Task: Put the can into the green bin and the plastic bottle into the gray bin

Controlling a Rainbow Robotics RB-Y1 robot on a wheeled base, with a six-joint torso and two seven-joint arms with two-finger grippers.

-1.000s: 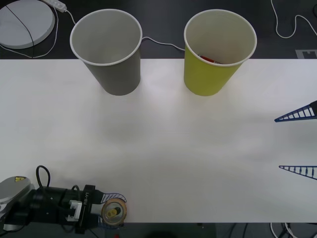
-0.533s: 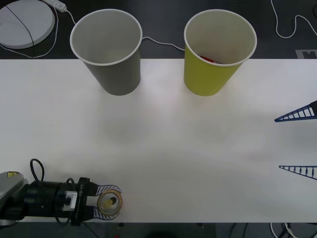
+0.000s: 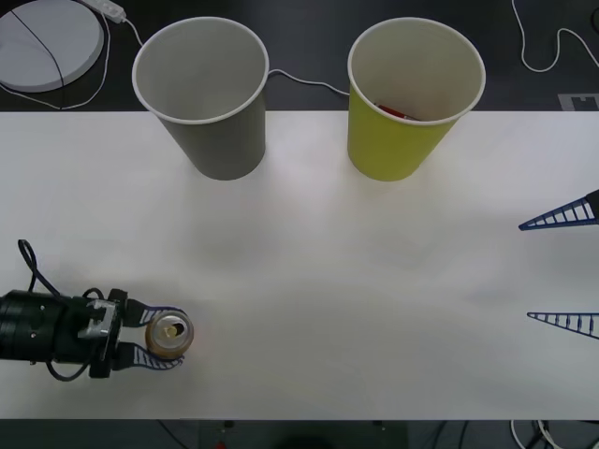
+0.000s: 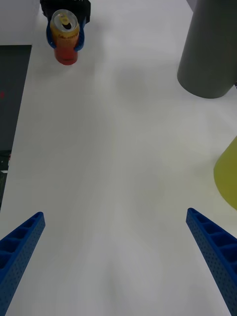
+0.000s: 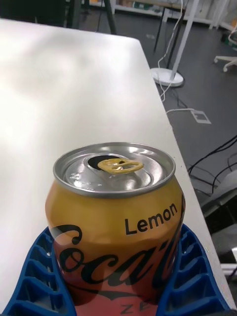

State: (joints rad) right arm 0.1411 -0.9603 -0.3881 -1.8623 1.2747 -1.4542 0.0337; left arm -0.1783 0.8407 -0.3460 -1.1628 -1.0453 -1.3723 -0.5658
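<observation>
Left gripper (image 3: 159,341) has its jaws clamped on the can (image 3: 169,336), upright between them, green bin (image 3: 415,98) and gray bin (image 3: 200,94) well beyond the fingertips, something red already in the green bin; right gripper (image 3: 560,271) idle, jaws wide.

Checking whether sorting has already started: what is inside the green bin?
Inside the green bin, a sliver of something red shows just above the near rim against the pale inner wall. The near wall hides the rest of it and the bin's bottom, so it cannot be identified.
</observation>
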